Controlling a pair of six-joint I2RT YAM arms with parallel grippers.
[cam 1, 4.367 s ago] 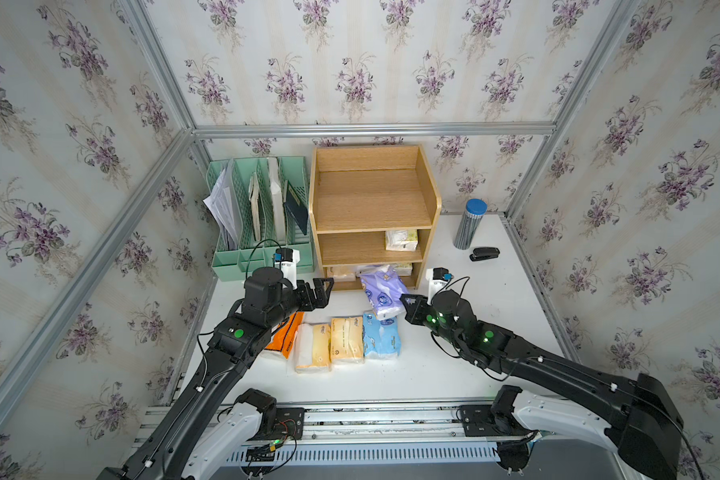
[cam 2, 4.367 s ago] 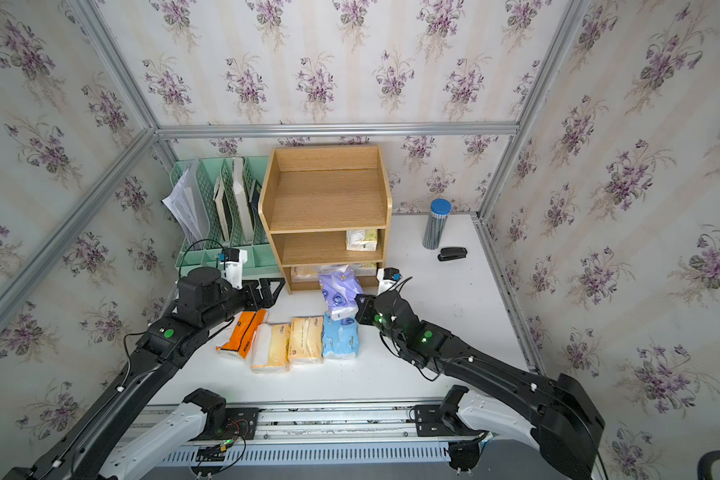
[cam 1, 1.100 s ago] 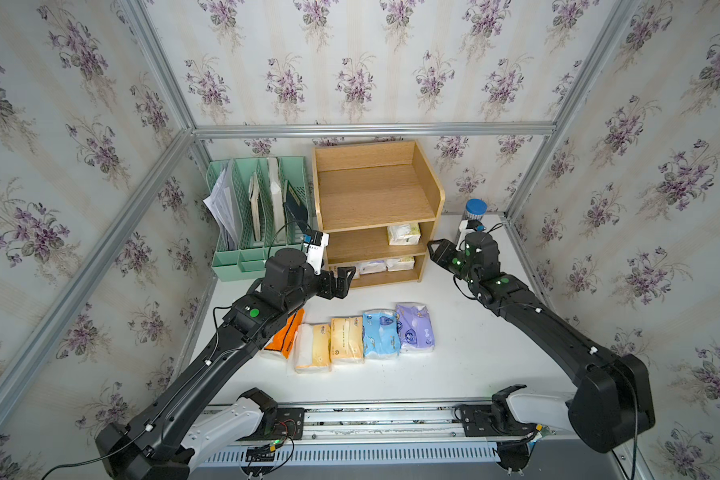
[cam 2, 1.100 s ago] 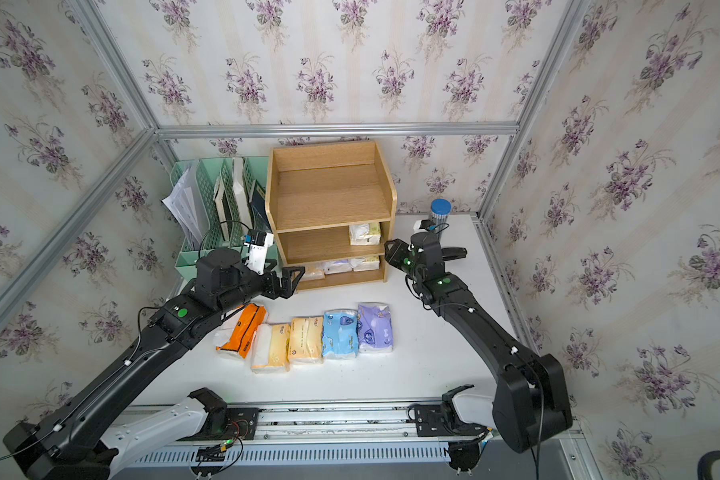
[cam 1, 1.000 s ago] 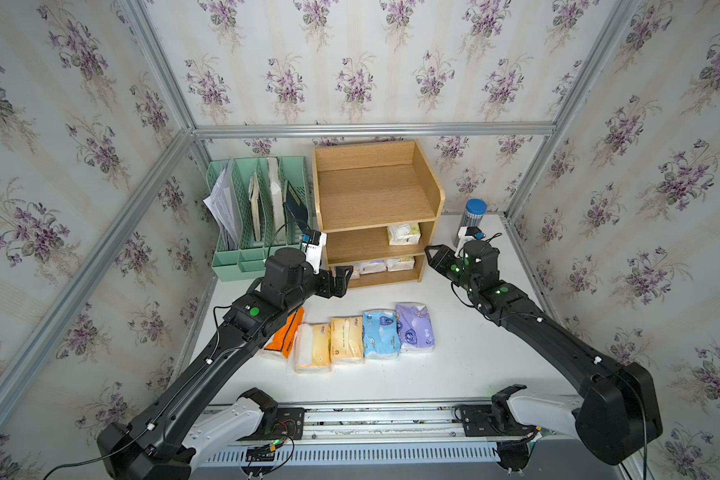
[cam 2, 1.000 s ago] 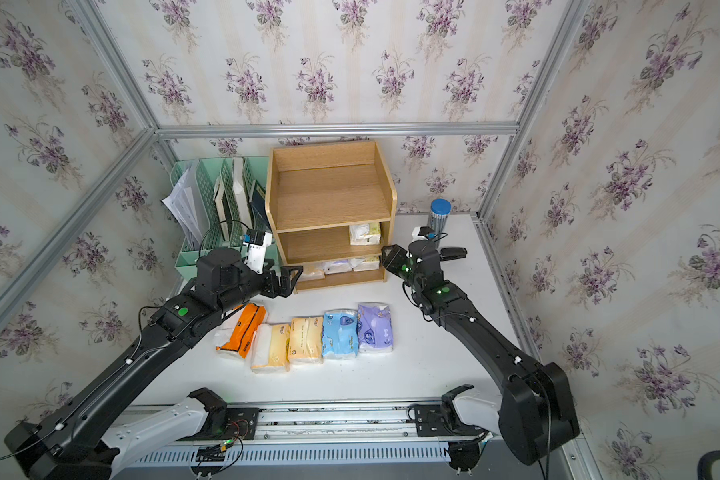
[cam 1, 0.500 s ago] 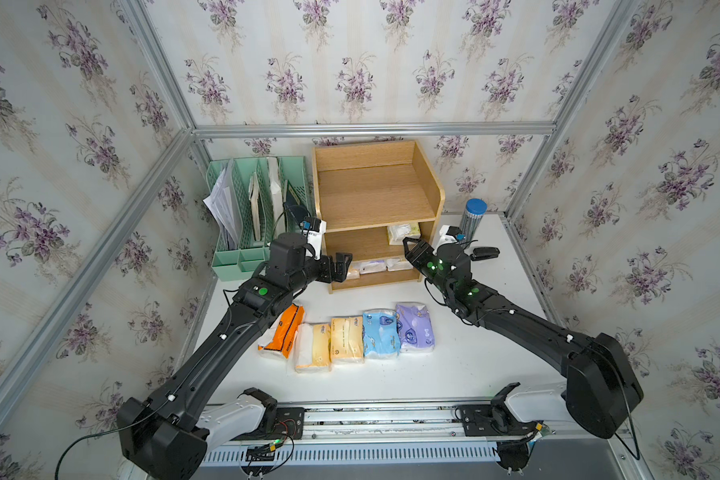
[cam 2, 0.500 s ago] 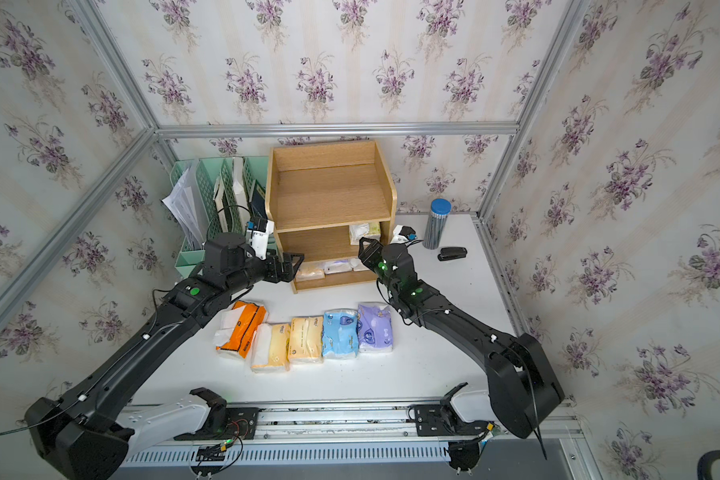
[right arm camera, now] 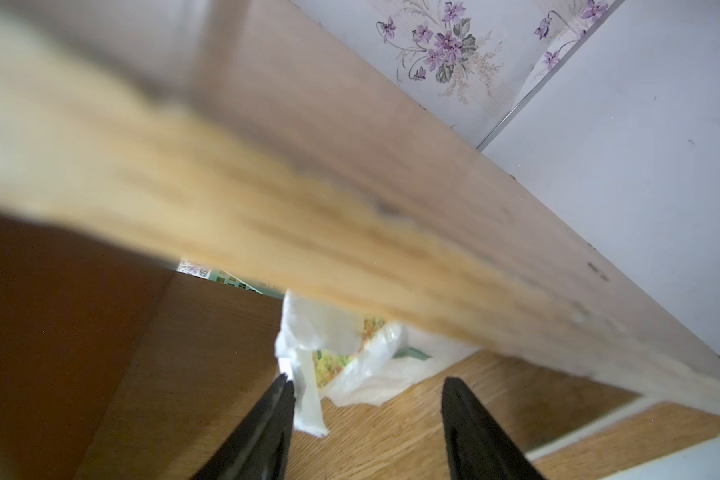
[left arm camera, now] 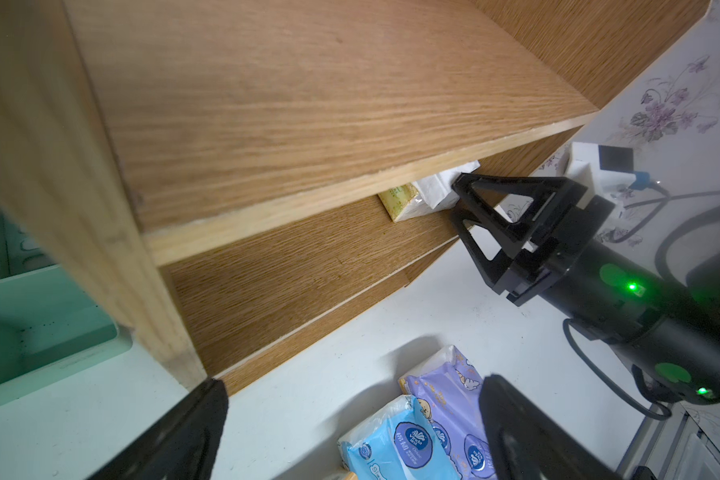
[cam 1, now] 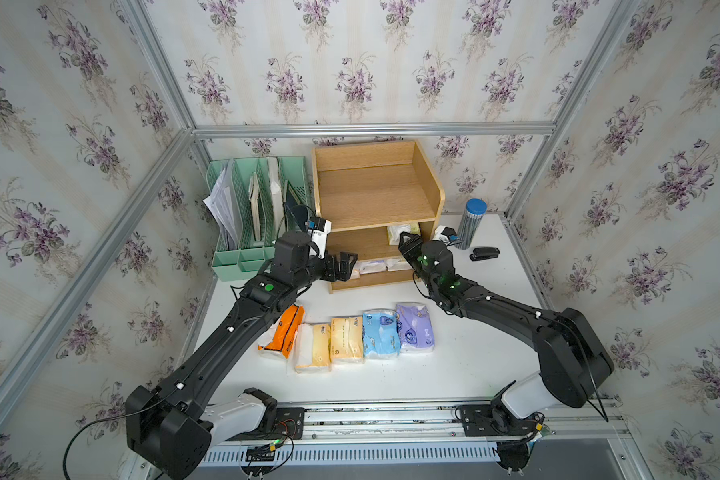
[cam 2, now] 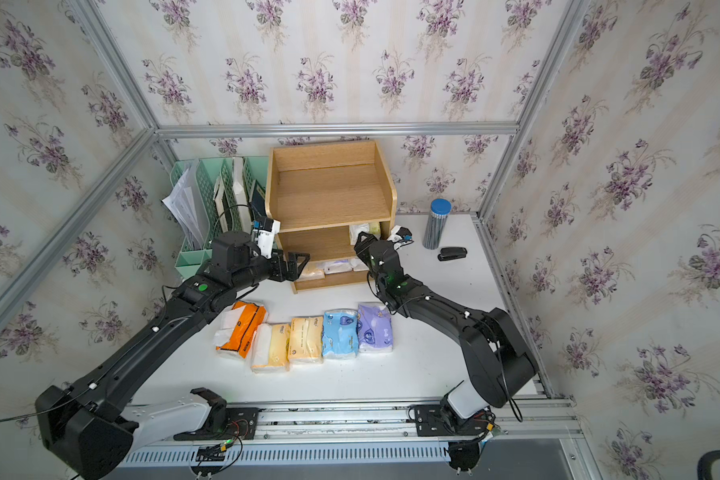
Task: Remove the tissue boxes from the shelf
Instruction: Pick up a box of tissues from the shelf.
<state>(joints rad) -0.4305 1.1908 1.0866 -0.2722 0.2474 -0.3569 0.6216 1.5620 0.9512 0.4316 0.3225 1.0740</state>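
The right pincer [right arm camera: 366,379], spread, faced the white-yellow pack [right arm camera: 362,353] on the shelf's [cam 1: 375,195] middle tier to straddle it; left pincer [cam 1: 344,266] gaped wide.

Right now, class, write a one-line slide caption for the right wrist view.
The right gripper, black fingers open, points at a white-yellow plastic-wrapped tissue pack inside the light-brown wooden shelf.

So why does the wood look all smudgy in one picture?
In the right wrist view the light-brown wooden shelf is very near the camera, so its edge blurs; the white-yellow plastic-wrapped tissue pack beyond looks clearer. In the left wrist view its grain is sharp.
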